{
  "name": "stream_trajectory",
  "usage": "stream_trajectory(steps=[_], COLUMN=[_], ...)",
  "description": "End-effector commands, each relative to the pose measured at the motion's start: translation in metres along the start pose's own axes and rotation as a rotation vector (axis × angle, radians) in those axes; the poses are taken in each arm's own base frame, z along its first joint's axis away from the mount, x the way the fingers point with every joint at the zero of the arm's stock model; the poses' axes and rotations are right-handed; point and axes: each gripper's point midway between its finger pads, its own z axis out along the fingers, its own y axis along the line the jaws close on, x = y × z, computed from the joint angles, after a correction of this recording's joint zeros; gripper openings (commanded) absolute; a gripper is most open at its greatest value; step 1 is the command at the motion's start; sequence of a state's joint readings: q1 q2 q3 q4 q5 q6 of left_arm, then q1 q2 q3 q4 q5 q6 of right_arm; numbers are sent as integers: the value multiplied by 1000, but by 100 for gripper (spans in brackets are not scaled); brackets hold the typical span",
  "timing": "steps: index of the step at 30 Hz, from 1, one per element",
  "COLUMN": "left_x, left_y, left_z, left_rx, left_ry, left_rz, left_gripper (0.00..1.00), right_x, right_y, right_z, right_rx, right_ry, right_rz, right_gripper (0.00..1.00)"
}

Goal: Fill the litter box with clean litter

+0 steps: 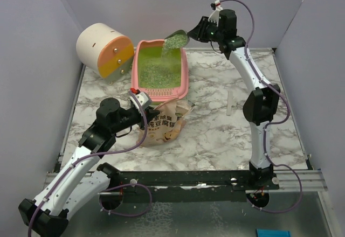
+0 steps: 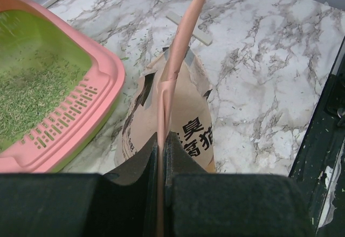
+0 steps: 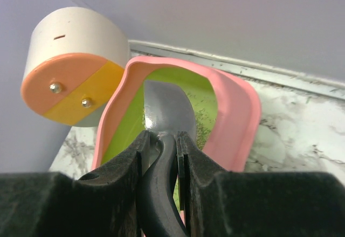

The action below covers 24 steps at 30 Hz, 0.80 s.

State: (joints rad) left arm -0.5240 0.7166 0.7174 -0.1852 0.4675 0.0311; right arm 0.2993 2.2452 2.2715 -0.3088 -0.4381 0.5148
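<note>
The pink plastic rectangular litter box [image 1: 159,92], lime-green inside, sits at the far edge of the marble table [image 1: 215,134]. Its left rim is just beside a cream-and-orange cylinder [image 1: 102,51]. Greenish-grey clean litter [image 1: 153,74] covers its floor. The right gripper [image 1: 197,32] clamps the black handle of a grey metal scoop [image 1: 175,39], which is tilted over the box's far right corner with granules falling from it. The left gripper [image 2: 161,140] pinches narrowly on the top edge of a tan printed pouch [image 2: 186,107] standing near the box's slotted end. Open marble lies to the right of the box.
</note>
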Motion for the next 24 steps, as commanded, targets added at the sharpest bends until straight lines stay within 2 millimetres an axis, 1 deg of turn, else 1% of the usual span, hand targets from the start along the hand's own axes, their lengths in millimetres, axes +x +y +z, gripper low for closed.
stream_trajectory(steps=[1, 4, 8, 13, 16, 18, 24], left_x=[-44, -44, -43, -42, -40, -40, -40], left_y=[-5, -5, -5, -7, -6, -6, -7], left_z=[-1, -2, -2, -1, -1, -1, -1], left_rx=[31, 30, 28, 36, 34, 34, 35], left_ry=[-148, -149, -149, -147, -145, -146, -146], left_rz=[59, 54, 50, 40, 36, 35, 32], left_gripper=[5, 5, 5, 5, 5, 5, 5], right_x=[-58, -66, -72, -77, -76, -74, -56], right_y=[29, 33, 38, 46, 57, 67, 100], right_z=[-34, -40, -46, -49, -50, -51, -47], right_rx=[48, 70, 87, 130, 150, 155, 199], right_ry=[-141, -161, -174, -191, -194, -197, -182], right_rz=[-174, -213, -253, -337, -397, -444, -602], right_gripper=[1, 1, 1, 1, 1, 1, 1])
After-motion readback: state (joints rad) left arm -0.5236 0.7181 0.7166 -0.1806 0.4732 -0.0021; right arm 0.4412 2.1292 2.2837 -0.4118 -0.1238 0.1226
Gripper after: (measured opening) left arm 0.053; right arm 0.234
